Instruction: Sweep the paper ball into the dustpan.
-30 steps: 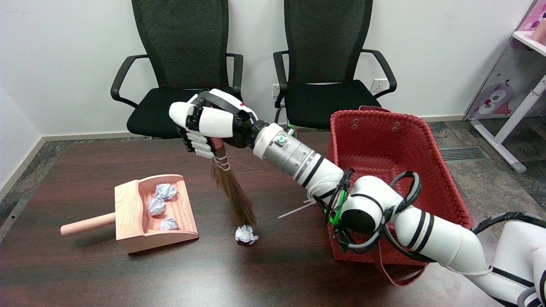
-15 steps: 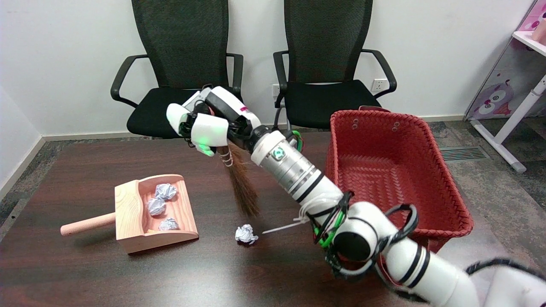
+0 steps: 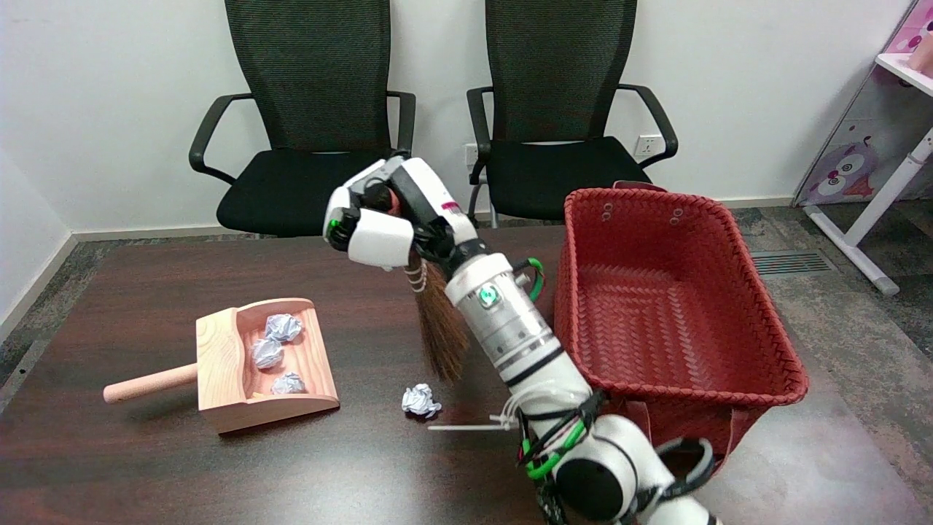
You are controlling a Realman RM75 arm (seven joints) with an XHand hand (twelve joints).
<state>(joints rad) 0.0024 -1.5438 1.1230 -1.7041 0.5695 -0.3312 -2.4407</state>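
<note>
Robot hand (image 3: 383,222) clamps broom (image 3: 439,328) handle, bristles hanging at 2 o'clock of paper ball (image 3: 420,400) — likely set to push it toward 9 o'clock, where dustpan (image 3: 259,364) sits on tabletop (image 3: 146,474).

White wall (image 3: 87,109); grey floor (image 3: 838,292); dark table (image 3: 131,467). Two black chairs (image 3: 306,146); white desk (image 3: 896,175) at right.

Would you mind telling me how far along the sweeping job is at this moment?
Done: three paper balls already lie in the wooden dustpan. In hand: the right hand grips the broom, bristles just right of the loose paper ball. Left: that ball sits on the table, apart from the dustpan's mouth, unswept.
</note>
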